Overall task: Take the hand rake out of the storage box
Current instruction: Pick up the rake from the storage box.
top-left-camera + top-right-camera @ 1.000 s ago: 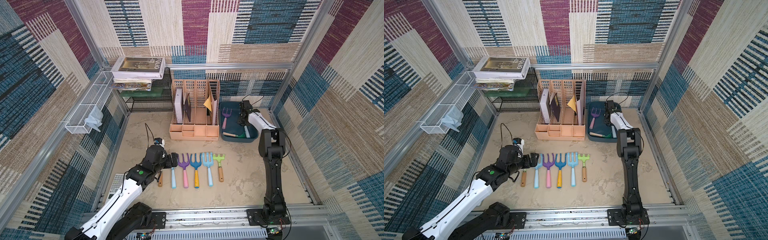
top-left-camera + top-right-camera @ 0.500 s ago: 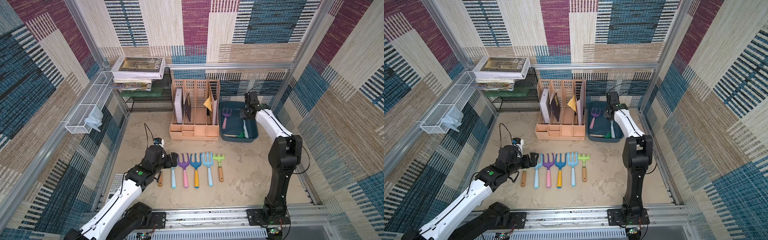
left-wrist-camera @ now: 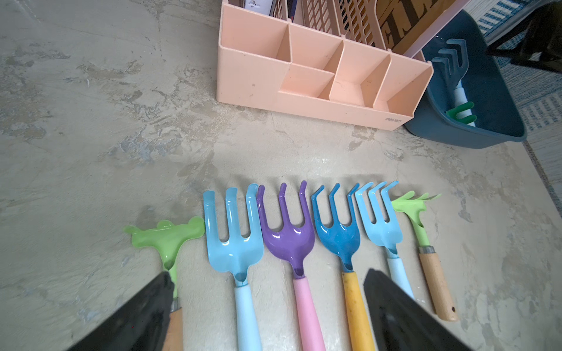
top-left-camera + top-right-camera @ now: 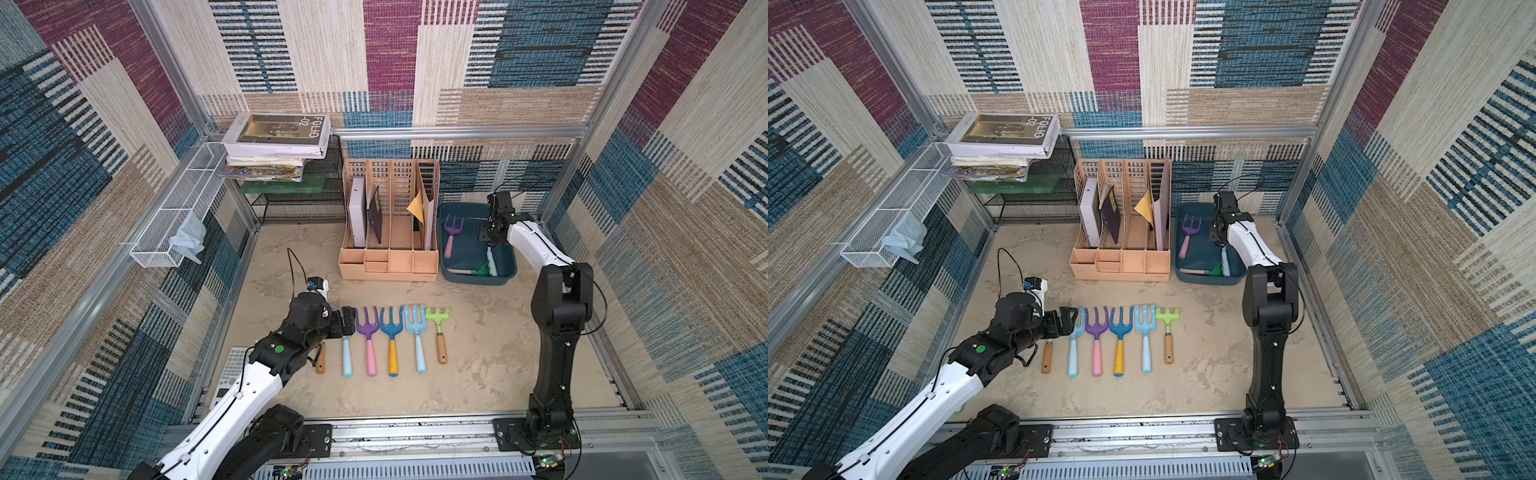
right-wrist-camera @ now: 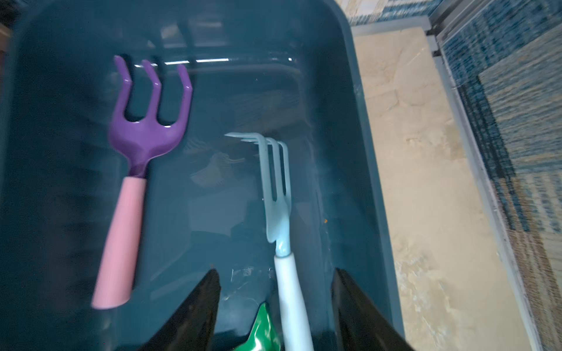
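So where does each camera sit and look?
Both top views: side by side, high at the front, looking down on the table; both arms show, with left tool and right tool.
Left wrist: rides the left arm, faces the row of rakes; its open tool shows.
Right wrist: rides the right arm, looks into the storage box; its open tool shows.
Both wrist views share the box.

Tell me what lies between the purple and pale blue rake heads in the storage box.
Only bare floor of the storage box lies between the purple rake and the pale blue rake; the right wrist view shows it.
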`<state>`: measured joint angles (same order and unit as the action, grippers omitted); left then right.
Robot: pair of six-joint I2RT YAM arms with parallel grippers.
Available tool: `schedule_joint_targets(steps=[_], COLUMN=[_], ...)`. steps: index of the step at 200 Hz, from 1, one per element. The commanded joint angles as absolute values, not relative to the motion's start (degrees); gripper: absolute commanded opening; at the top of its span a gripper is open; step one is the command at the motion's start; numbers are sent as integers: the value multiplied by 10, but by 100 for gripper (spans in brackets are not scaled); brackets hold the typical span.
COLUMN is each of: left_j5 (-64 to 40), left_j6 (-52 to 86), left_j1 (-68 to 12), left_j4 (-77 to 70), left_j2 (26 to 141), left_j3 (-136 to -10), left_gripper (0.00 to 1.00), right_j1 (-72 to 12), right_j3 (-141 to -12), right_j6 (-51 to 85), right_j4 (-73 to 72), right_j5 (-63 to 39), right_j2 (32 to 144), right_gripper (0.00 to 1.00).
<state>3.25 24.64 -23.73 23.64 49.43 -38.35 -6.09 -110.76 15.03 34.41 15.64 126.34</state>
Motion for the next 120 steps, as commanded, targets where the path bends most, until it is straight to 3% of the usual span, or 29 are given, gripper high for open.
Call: schedule_joint_targets(steps=[1, 28, 79, 120], left_j5=[39, 36, -3, 0], left_j6=[242, 237, 229, 204], left_j1=[-236, -236, -233, -230], left_j4=[226, 211, 185, 182], left_j2=[492, 500, 569, 590], left_j3=[-384, -383, -419, -456], left_gripper=[100, 100, 99, 99], right_j1=[-55, -48, -40, -36], right_j3=[-1137, -1174, -1257, -1251], right_j6=[160, 163, 176, 169], right_j4=[354, 351, 378, 377], right_j5=[144, 128, 104, 106], right_j2=[1299, 1345, 1428, 1396], right_gripper=[61, 55, 21, 1])
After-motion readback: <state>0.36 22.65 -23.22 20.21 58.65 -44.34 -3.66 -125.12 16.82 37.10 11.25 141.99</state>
